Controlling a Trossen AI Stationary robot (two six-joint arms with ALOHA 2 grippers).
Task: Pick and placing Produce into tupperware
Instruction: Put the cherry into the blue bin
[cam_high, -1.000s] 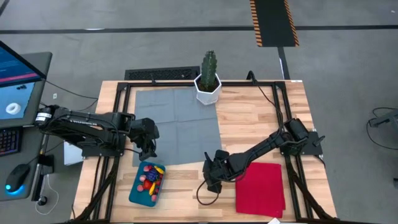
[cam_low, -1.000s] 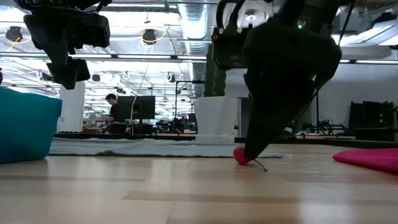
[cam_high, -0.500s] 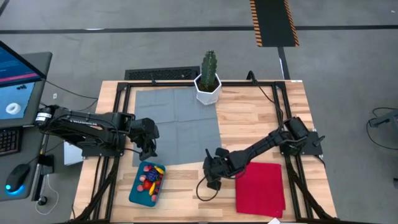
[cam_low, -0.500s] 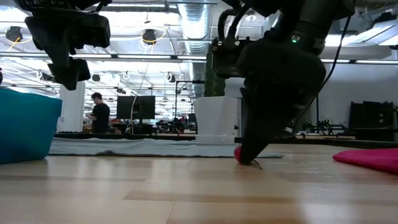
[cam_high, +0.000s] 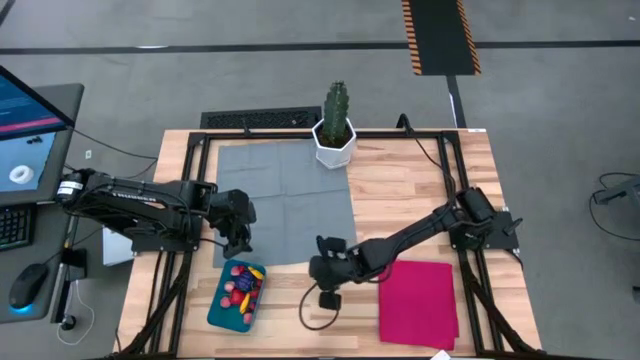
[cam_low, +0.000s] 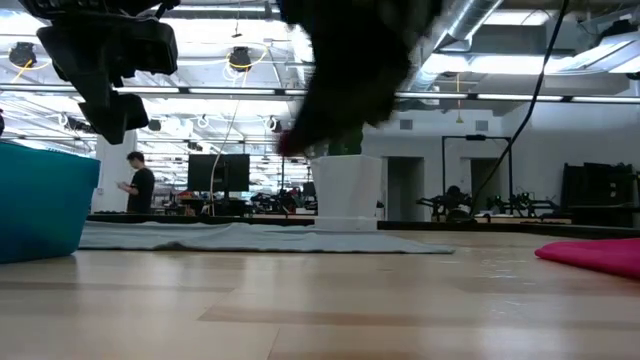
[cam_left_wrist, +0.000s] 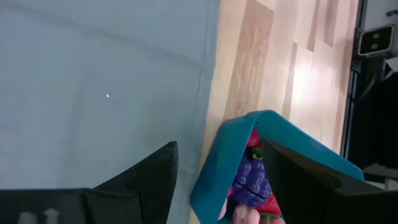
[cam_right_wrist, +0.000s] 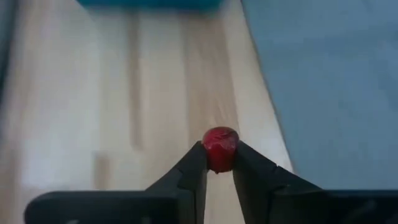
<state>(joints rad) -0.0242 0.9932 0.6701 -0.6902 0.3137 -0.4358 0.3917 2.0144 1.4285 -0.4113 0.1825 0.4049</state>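
pinching right gripper (cam_right_wrist: 219, 163), fingers (cam_right_wrist: 191, 171) around small round red produce (cam_right_wrist: 220, 147)

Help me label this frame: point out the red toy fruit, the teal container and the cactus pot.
red toy fruit (cam_right_wrist: 220, 148), right wrist view, its rounded front
teal container (cam_high: 217, 310), high view, its left rim
cactus pot (cam_high: 334, 148), high view, its white wall

tupperware: teal tub (cam_left_wrist: 217, 168), one corner showing, sitting right at the mat's edge
produce: purple grape bunch (cam_left_wrist: 253, 182) inside, red bits around it
mat: big grey one (cam_left_wrist: 93, 87)
surface: light wood (cam_left_wrist: 292, 68) past the tub
left gripper (cam_left_wrist: 217, 180): jaws spread wide, tub corner between them
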